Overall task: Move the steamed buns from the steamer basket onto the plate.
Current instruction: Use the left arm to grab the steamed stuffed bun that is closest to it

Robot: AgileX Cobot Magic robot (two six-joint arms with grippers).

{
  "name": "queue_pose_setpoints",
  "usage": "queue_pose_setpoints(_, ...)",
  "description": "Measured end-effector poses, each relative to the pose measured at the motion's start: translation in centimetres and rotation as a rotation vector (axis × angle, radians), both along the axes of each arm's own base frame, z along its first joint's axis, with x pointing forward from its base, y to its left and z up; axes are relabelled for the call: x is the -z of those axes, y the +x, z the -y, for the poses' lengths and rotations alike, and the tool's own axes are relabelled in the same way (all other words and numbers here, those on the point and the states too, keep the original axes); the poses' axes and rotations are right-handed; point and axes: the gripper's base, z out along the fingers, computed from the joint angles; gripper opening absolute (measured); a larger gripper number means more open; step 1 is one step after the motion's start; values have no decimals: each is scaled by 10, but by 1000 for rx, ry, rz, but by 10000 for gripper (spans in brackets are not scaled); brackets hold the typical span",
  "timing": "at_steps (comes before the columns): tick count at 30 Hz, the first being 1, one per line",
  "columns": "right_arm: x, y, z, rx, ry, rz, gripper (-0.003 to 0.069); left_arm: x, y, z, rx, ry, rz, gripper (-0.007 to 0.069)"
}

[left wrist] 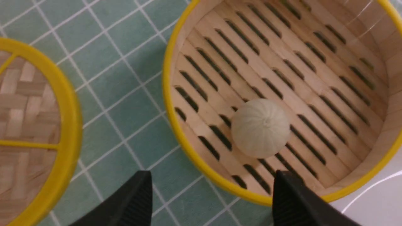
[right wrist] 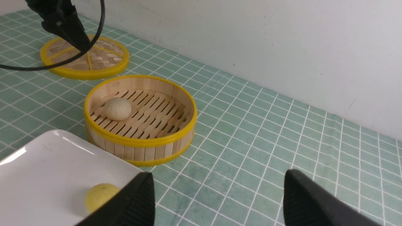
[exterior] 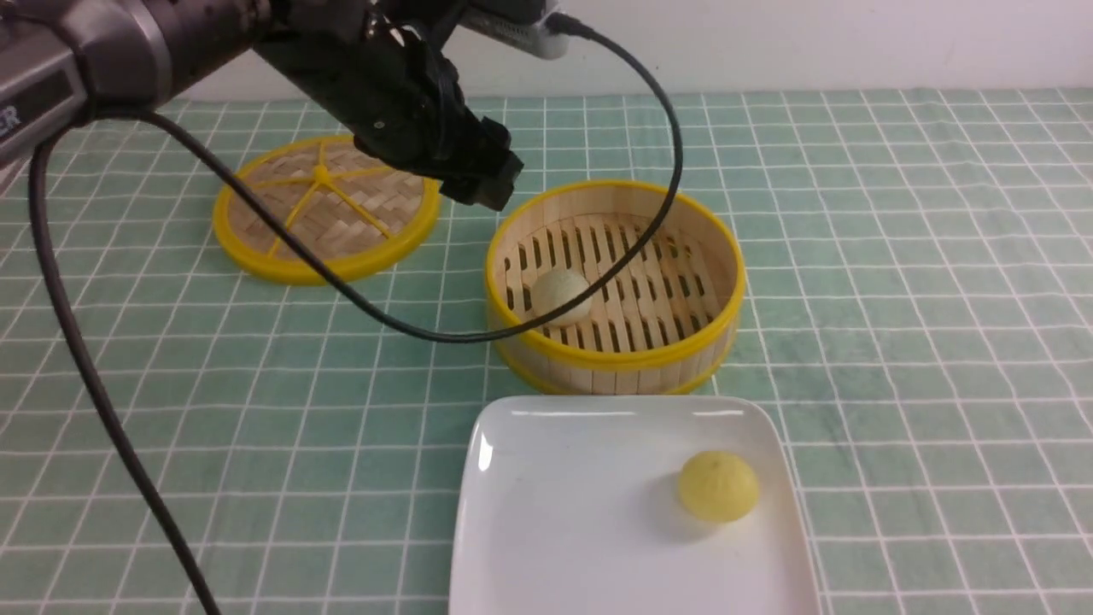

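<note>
1. The plate (exterior: 546, 512) is lying nearest; the yellow bun (exterior: 718, 487) is sitting on its right part
2. The right gripper (right wrist: 219, 183) is hanging above the cloth (exterior: 897, 342) near the plate; its jaws are standing wide apart, holding nothing
3. The basket (exterior: 616, 360) is standing just behind the plate; the beige bun (exterior: 560, 295) is resting on its slats near the left wall
4. The left gripper (exterior: 488, 184) is hovering over the basket's far-left rim; its jaws are spread wide and empty
5. The lid (exterior: 324, 209) is lying flat farther back on the left, apart from the basket

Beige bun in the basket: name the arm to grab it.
Likely left. The left gripper hangs open over the rim of the steamer basket, near the beige bun; the right gripper is farther off, by the plate.
</note>
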Motion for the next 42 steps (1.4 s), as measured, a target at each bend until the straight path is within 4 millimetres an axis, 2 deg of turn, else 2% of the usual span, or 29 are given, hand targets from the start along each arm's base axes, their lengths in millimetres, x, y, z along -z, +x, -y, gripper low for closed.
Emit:
queue_pose_setpoints(4, 0, 0, 0, 1, -2, -3, 534, 23, 6, 12, 25, -68, -102, 512)
queue_pose_setpoints(8, 2, 0, 1, 4, -12, -23, 534, 53, 15, 18, 37, -63, -176, 512)
queue_pose_setpoints(11, 4, -1, 1, 7, -20, -41, 532, 63, 18, 20, 36, -60, -183, 512)
queue_pose_setpoints(17, 5, -1, 1, 8, -23, -49, 530, 69, 24, 24, 64, -78, -142, 512)
queue_pose_setpoints(27, 6, -1, 1, 7, -26, -67, 530, 91, 31, 45, 106, -61, -110, 512)
queue_pose_setpoints(33, 8, -2, 0, -6, -13, -90, 530, 99, 42, 48, 106, -52, -95, 511)
queue_pose_setpoints(42, 9, -3, -1, -12, -10, -108, 530, 98, 43, 46, 103, -24, -90, 493)
